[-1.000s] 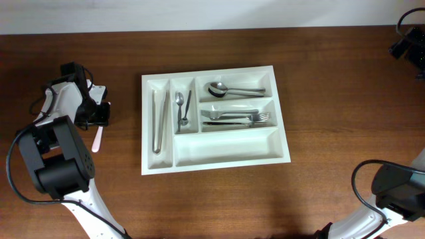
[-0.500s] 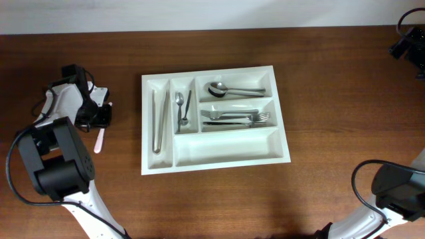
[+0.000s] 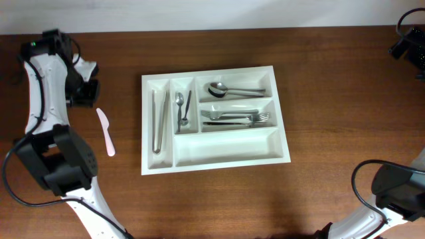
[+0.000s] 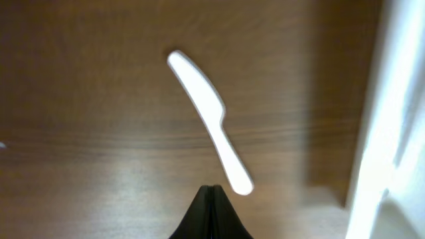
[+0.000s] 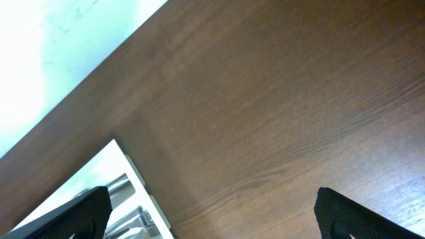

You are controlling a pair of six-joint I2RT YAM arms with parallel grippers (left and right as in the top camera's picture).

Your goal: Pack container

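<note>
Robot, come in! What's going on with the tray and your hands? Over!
Left gripper shut, empty, clear of white knife on the table. Right gripper open, off to the side. Container holds cutlery, bottom compartment bare. Nothing between knife and container.

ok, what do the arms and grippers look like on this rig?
Left arm: white links, black joint housings, black cable loop. Right arm: same black housing, white link, black cable. Left gripper and right gripper: black fingers.

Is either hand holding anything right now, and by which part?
Nothing is held. The left hand is shut empty above the white knife lying on the table; the right hand is open and empty.
</note>
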